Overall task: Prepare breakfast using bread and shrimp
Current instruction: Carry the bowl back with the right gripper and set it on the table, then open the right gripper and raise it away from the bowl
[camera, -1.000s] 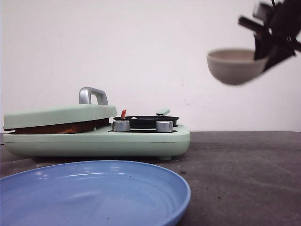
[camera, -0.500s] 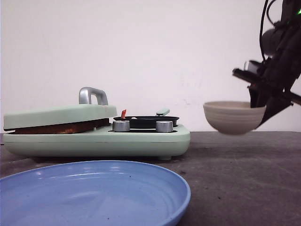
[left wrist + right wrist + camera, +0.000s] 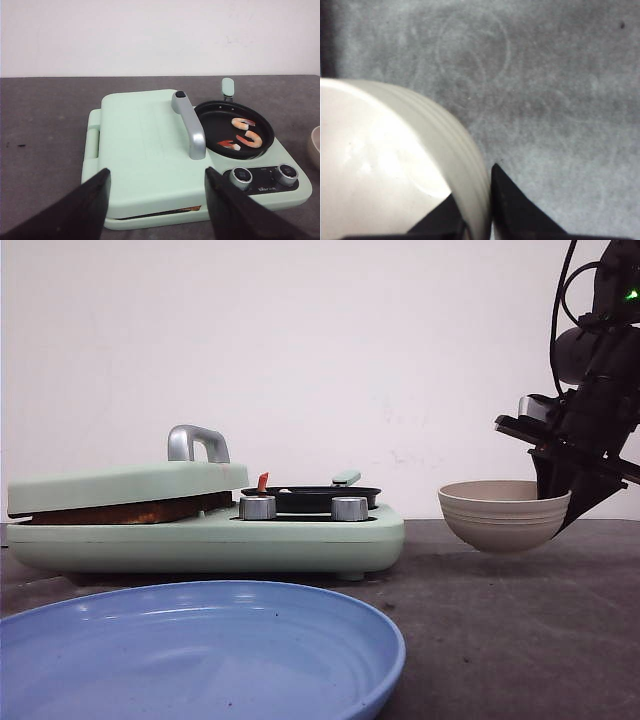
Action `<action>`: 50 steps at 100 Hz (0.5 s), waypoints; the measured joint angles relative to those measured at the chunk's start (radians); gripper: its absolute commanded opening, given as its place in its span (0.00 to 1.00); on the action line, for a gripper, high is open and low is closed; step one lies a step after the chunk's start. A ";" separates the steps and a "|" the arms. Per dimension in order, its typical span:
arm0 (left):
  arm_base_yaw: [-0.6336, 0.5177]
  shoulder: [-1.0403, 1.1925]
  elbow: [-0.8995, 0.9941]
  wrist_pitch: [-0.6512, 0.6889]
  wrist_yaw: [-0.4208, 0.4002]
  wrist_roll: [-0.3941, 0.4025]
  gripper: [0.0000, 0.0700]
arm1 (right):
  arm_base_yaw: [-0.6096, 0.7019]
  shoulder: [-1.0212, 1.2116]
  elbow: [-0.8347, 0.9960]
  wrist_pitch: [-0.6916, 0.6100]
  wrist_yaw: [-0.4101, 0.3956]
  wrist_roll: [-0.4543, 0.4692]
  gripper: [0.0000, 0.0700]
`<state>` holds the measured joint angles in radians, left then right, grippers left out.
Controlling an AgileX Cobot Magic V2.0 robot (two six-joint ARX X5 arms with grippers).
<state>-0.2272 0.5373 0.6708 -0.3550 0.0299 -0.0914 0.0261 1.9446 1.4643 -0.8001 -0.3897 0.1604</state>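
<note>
A thin brown edge of the bread (image 3: 130,512) (image 3: 190,208) shows between the shut lid and the base of the mint-green breakfast maker (image 3: 210,540) (image 3: 145,145). Orange-red shrimp (image 3: 245,134) lie in its black pan (image 3: 210,115); from the front only a tail tip of the shrimp (image 3: 263,481) sticks up. My left gripper (image 3: 157,200) hangs open above the near edge of the lid, holding nothing. At the right, my right gripper (image 3: 552,502) (image 3: 479,200) is shut on the rim of a beige bowl (image 3: 503,515) (image 3: 380,170), which is level and just above the table.
A large blue plate (image 3: 200,650) fills the near left of the table. Two silver knobs (image 3: 257,507) (image 3: 350,508) sit on the maker's front, and a silver handle (image 3: 197,443) stands on its lid. Dark grey table (image 3: 520,630) lies around the bowl.
The right gripper has brought the bowl down from high at the upper right to just above the table, and the bowl is now level. The maker and plate have not moved.
</note>
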 measured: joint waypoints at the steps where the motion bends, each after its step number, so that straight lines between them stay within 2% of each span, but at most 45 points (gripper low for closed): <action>1: 0.000 0.000 0.000 0.000 0.000 0.000 0.45 | 0.000 0.000 0.000 0.000 0.000 0.000 0.00; 40: 0.000 0.000 0.000 0.000 0.000 0.005 0.45 | 0.007 0.039 0.000 0.010 0.001 0.000 0.01; 46: 0.000 0.000 0.000 0.000 0.000 0.006 0.45 | 0.008 0.039 0.000 0.022 0.001 0.000 0.06; 50: 0.000 0.000 0.000 0.000 0.000 0.008 0.45 | 0.008 0.039 0.000 0.024 0.001 0.000 0.16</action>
<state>-0.2272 0.5373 0.6708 -0.3550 0.0299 -0.0837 0.0345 1.9831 1.4643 -0.7765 -0.3889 0.1600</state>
